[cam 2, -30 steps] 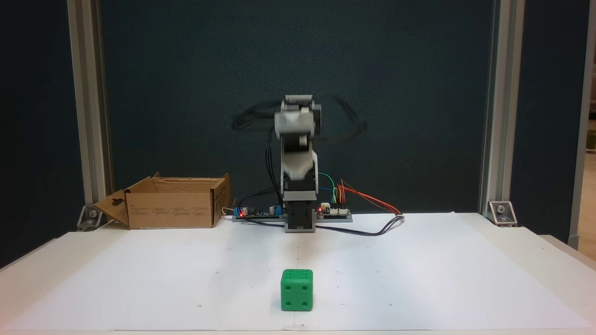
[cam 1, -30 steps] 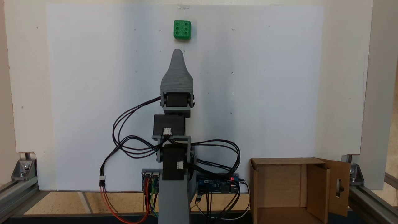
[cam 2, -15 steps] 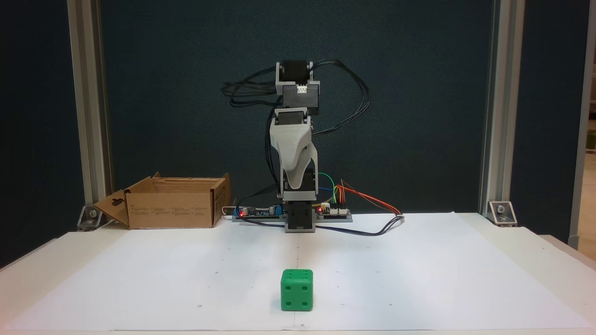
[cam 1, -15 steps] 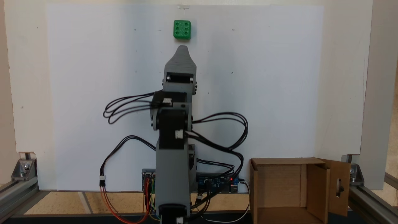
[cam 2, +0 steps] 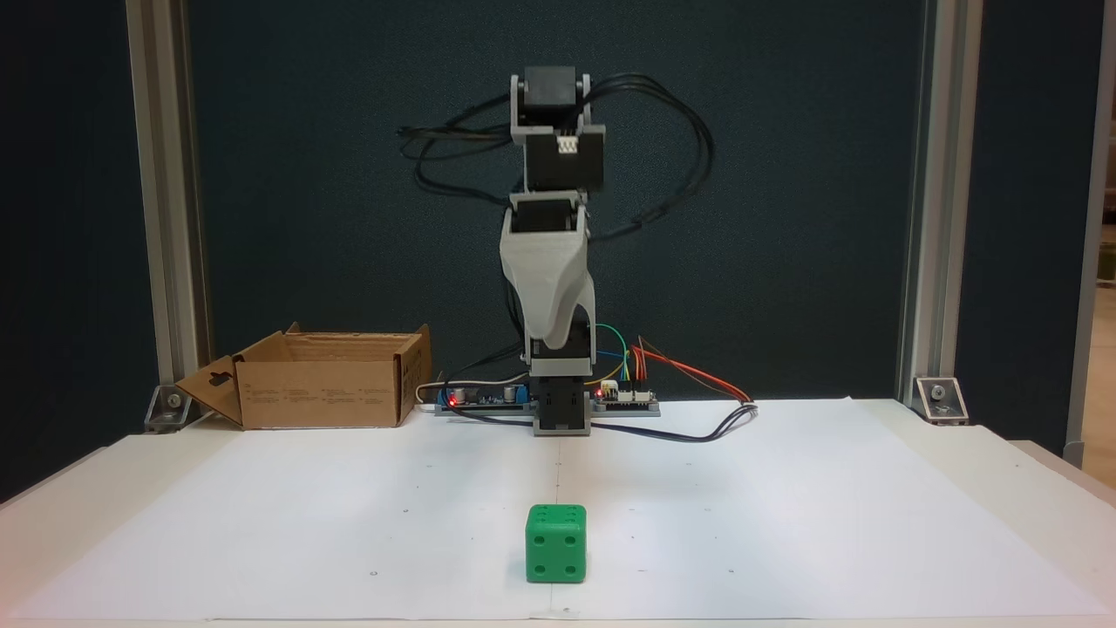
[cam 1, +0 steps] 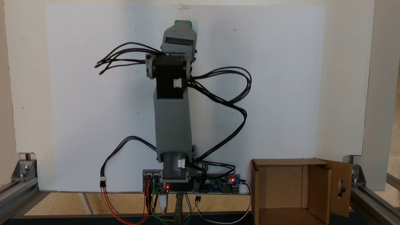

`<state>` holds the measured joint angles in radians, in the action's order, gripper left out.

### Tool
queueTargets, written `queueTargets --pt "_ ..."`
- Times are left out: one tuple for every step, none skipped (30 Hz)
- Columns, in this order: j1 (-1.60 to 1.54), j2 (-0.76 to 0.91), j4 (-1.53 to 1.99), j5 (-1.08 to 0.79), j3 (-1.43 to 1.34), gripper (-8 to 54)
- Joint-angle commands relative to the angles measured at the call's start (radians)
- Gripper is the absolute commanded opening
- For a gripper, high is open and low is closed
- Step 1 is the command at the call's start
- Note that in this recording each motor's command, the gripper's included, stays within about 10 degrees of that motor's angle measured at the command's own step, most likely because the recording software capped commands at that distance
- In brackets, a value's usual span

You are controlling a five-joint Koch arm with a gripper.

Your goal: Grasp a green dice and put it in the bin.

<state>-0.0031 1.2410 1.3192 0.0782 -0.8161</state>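
White paper sheet covers the worktop, dark backdrop behind. Green dice sits on the paper near the front edge, dead ahead of the arm base, untouched. Bin is back by the base, at left in the front-on fixed view, well apart from the dice, flaps open.

Step, as I read it: reach phase. Arm stretched out toward the dice, gripper high above the paper, nothing held.

Next move needs a descent onto the dice with the fingers spread wide enough to straddle it.

Hard to see: the fingers line up one behind the other for both cameras, so can't tell if they're apart or together. From above, the gripper covers most of the dice, only a green sliver shows.
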Motion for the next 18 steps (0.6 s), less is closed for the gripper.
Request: queueTargets --pt "-0.012 -0.037 0.091 0.037 0.095 42.5" --pt "-0.012 -0.06 0.091 0.037 0.114 42.5" --pt "-0.012 -0.086 0.091 0.037 0.132 42.6" --pt "-0.015 -0.103 0.091 0.037 0.143 42.8" --pt "-0.018 -0.123 0.089 0.037 0.15 43.3" --pt "-0.02 -0.146 0.089 0.037 0.16 43.6" --pt "-0.023 -0.16 0.089 0.037 0.163 43.7" --pt "-0.029 -0.175 0.087 0.037 0.167 43.7" --pt "-0.035 -0.187 0.087 0.037 0.169 43.7" --pt "-0.038 -0.196 0.086 0.037 0.17 43.7" --pt "-0.043 -0.206 0.084 0.037 0.17 43.8" --pt "-0.046 -0.219 0.083 0.037 0.172 43.7" --pt "-0.048 -0.227 0.081 0.038 0.175 43.8" --pt "-0.048 -0.244 0.077 0.037 0.183 43.8" --pt "-0.048 -0.256 0.071 0.037 0.189 43.8" --pt "-0.046 -0.27 0.058 0.037 0.192 43.8" --pt "-0.046 -0.276 0.049 0.037 0.193 43.8" --pt "-0.046 -0.282 0.04 0.037 0.193 43.8"
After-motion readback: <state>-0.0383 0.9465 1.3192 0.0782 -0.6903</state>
